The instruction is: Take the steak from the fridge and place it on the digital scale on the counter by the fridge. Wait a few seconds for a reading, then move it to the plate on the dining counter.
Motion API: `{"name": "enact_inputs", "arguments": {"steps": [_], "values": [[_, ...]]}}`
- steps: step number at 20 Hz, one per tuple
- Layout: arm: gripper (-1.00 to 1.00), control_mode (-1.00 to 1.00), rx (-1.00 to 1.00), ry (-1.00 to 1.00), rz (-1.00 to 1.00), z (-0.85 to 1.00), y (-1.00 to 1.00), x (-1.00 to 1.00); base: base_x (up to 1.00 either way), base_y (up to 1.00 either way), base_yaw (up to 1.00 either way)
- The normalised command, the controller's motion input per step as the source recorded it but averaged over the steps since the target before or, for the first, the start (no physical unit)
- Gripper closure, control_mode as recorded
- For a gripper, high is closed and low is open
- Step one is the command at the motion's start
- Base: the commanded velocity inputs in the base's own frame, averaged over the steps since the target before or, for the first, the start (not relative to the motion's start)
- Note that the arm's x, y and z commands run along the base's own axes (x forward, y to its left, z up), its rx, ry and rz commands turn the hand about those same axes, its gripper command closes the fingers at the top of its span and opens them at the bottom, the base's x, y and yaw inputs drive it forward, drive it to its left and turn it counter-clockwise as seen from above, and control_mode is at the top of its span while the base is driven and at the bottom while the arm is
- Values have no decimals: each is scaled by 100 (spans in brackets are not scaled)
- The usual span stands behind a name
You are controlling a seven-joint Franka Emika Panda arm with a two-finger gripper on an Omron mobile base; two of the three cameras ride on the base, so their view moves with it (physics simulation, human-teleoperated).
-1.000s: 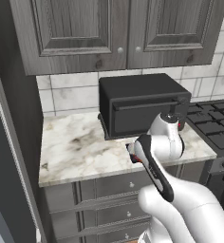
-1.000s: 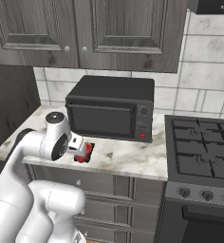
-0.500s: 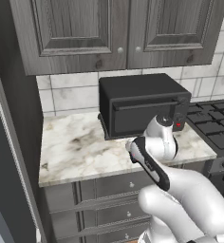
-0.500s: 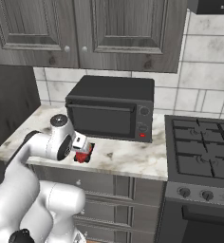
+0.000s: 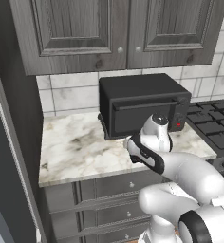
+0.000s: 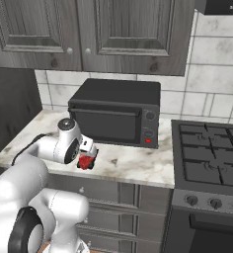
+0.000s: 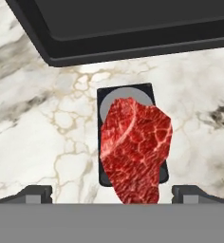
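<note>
The steak [image 7: 135, 149], a bright red marbled lump, lies on the digital scale [image 7: 126, 95], a small black slab with a grey disc, on the marble counter [image 7: 42, 128]. My gripper [image 7: 114, 193] hovers right above it, open, its two fingertips [image 7: 35, 193] wide apart on either side of the meat and touching nothing. From the right base view the steak [image 6: 84, 162] shows as a small red lump just under my gripper [image 6: 90, 149], in front of the toaster oven. The fridge shows at the left edge of the left base view; the plate and the dining counter are out of view.
A big black toaster oven [image 6: 116, 116] stands just behind the scale, also seen as toaster oven [image 5: 142, 104]. A gas stove [image 6: 207, 160] adjoins the counter on the right. Grey wall cabinets [image 6: 89, 29] hang above. Bare marble counter [image 5: 71, 147] lies to the left.
The arm has shifted slightly over the counter. The steak stays on the scale, and the jaws have stayed open.
</note>
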Motion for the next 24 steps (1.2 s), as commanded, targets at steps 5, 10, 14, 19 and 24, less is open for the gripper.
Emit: {"name": "enact_inputs", "arguments": {"steps": [5, 10, 14, 19, 24], "values": [[-100, -100, 0, 0, 0, 0, -22, -19, 0, 0, 0], [-100, -100, 0, -4, 0, -12, -7, -7, 0, 0, 0], [-100, -100, 0, -13, 0, -34, 0, 0, 0, 0, 0], [-100, -100, 0, -10, 0, -24, 0, 0, 0, 0, 0], [-100, -100, 0, -1, 0, -14, 0, 0, 0, 0, 0]]}}
